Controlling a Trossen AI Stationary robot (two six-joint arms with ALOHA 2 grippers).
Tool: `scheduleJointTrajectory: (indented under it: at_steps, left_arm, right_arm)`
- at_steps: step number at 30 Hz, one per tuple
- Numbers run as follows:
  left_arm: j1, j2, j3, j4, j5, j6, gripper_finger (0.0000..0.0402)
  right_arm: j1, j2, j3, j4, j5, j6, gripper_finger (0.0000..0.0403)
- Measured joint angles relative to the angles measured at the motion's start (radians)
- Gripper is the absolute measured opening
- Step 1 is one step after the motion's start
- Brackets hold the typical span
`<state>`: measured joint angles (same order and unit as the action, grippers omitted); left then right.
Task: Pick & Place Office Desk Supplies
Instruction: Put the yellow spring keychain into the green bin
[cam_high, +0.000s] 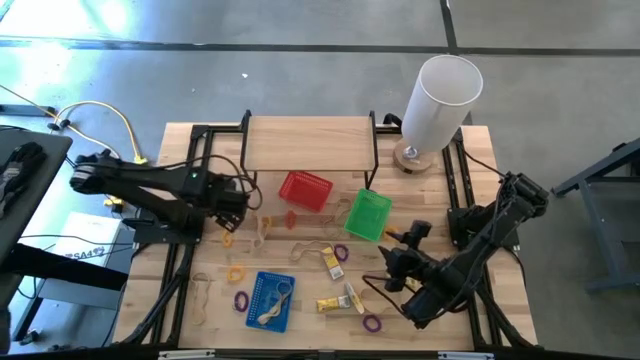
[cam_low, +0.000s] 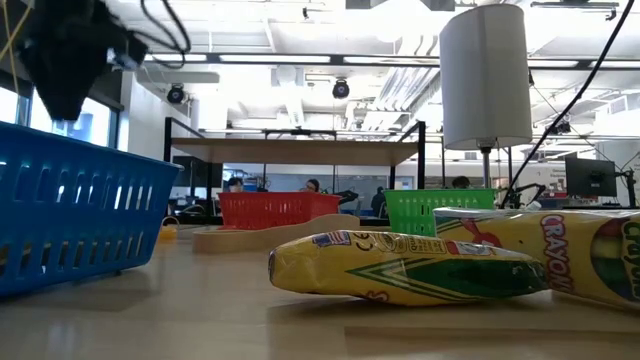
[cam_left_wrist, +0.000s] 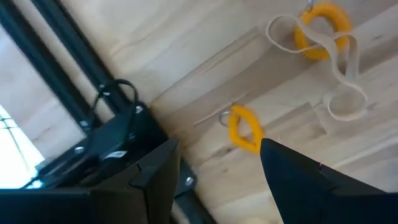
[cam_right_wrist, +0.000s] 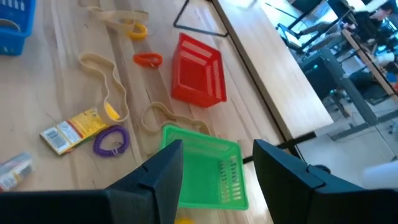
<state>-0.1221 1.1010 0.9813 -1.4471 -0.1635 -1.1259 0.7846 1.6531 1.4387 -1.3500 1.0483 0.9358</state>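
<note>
The left gripper (cam_high: 232, 203) is seen at the left side of the light wooden slatted table (cam_high: 300, 130), its two dark fingers (cam_left_wrist: 298, 180) spread apart with nothing between them. Just beyond the fingertips a small yellow coiled loop (cam_left_wrist: 244, 128) lies on the wood, and farther off a second yellow coiled loop (cam_left_wrist: 321, 28) rests tangled with a pale tan rubber band (cam_left_wrist: 341, 68).

The right gripper (cam_high: 398, 262) is positioned toward the right front of the table, near the green plastic mesh basket (cam_high: 368, 214). Its fingers (cam_right_wrist: 163, 176) are parted and empty, and the green basket is seen directly beyond them. A red plastic mesh basket (cam_high: 305, 190) stands beside the green one, below a raised wooden shelf on a black metal frame (cam_high: 310, 142).

The supplies are scattered over the tabletop: an orange coiled loop (cam_right_wrist: 148, 60) beside the red basket, a purple coiled loop (cam_right_wrist: 111, 140) next to a small yellow rectangular packet (cam_right_wrist: 70, 130), a long pale tan band (cam_right_wrist: 107, 84) between them, and another purple loop (cam_high: 372, 323) near the front edge. A blue plastic mesh basket (cam_high: 270, 300) at the front holds a pale band. A tall white cylinder (cam_high: 438, 100) stands at the far right corner. In the low view a yellow crayon packet (cam_low: 405, 268) lies close to the camera.
</note>
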Motion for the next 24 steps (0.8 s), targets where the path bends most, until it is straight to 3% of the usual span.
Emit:
scheduleJointTrajectory:
  at_steps: [12, 17, 24]
  left_arm:
    - [0.046, -0.003, -0.247, 0.279, 0.165, 0.094, 0.0213]
    - [0.055, -0.003, -0.306, 0.303, 0.121, -0.019, 0.0213]
    - [0.038, -0.002, -0.357, 0.377, 0.141, -0.082, 0.0213]
  right_arm:
    - [0.0, 0.0, 0.0, 0.256, -0.008, -0.311, 0.0183]
    - [0.0, 0.0, 0.0, 0.266, -0.008, -0.339, 0.0183]
    - [0.0, 0.0, 0.0, 0.267, -0.037, -0.338, 0.0183]
